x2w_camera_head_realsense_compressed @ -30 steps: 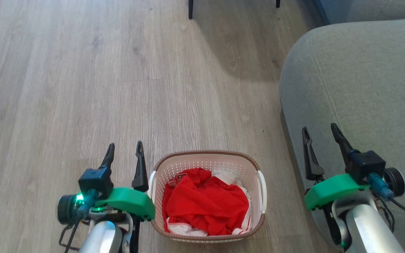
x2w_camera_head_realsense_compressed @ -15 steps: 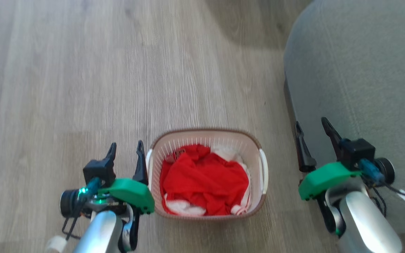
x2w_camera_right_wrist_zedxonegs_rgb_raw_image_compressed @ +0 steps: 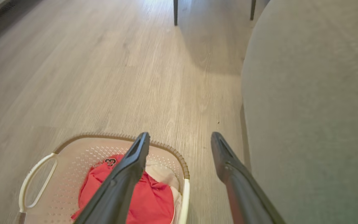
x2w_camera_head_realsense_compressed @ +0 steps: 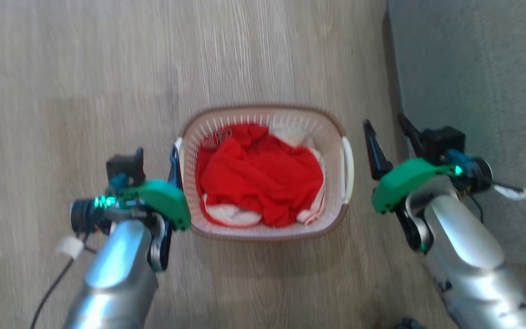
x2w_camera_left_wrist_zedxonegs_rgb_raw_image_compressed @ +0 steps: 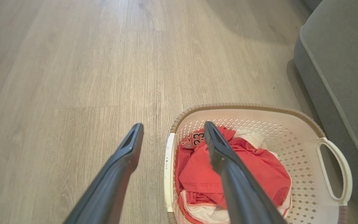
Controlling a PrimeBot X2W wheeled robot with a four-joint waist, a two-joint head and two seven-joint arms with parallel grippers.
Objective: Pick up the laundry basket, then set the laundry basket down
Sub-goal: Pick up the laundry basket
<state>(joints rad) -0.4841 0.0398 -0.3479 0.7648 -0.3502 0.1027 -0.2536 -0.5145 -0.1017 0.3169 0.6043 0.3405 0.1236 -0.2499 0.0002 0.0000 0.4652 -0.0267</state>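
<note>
the basket [x2w_camera_head_realsense_compressed: 263,108] is sitting on the floor [x2w_camera_head_realsense_compressed: 85,68] between the two grippers. it is holding a red shirt [x2w_camera_head_realsense_compressed: 258,176] bunched over white cloth [x2w_camera_head_realsense_compressed: 226,214].

the left gripper [x2w_camera_head_realsense_compressed: 156,150] is standing spread and pinching nothing. it is hanging right at the basket's left side. in the left wrist view one finger [x2w_camera_left_wrist_zedxonegs_rgb_raw_image_compressed: 126,155] is lying over bare floor outside the rim. the other finger is crossing over the shirt inside, and the basket's white handle [x2w_camera_left_wrist_zedxonegs_rgb_raw_image_compressed: 167,174] is showing in the gap between them. whether either finger is touching the plastic i cannot tell, as the head view is blurred there.

the right gripper [x2w_camera_head_realsense_compressed: 384,119] is also spread and empty. it is hovering just beside the basket's other handle, with a strip of floor showing between them, so it is not touching. in the right wrist view one of its fingers is overlapping the basket's corner. the other is pointing along the floor strip between the basket and the sofa [x2w_camera_head_realsense_compressed: 473,68]. the sofa is rising close on this gripper's outer side.
</note>
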